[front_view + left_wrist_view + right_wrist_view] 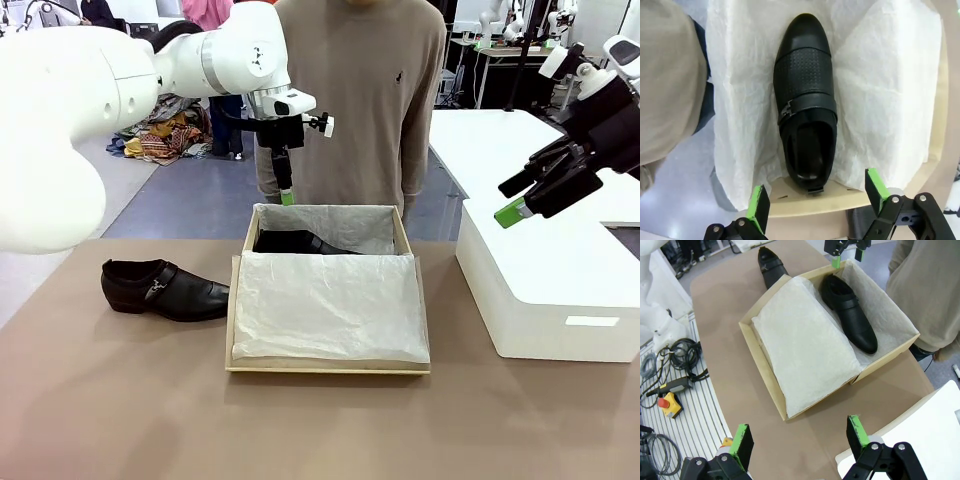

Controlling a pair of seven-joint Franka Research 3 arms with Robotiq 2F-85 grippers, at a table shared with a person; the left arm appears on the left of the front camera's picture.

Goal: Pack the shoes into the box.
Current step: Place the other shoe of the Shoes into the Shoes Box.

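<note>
My left gripper (817, 196) hung with jaws wide apart and empty, one shoe (806, 100) right beneath it on the tissue paper (880, 90) in the box (327, 368). My right gripper (799, 432) gaped empty too, well off to that box's side. The other shoe (165, 289) lay on the table (120, 400), just outside the box.

You see glossy black leather on the boxed shoe (805, 100), with a finely perforated, duller panel across its vamp and a small metal buckle (786, 109). The loose shoe (165, 290), at nine o'clock of the box (330, 368), shows the same smooth shine. The box is plain matt tan cardboard, and its lining is thin, crinkled white tissue paper (330, 305). The table (120, 410) looks smooth, matt brown. At three o'clock, the white box (550, 290) has a smooth, dull finish. The left gripper (817, 196) carries matt green pads (759, 207) on black fingers.
</note>
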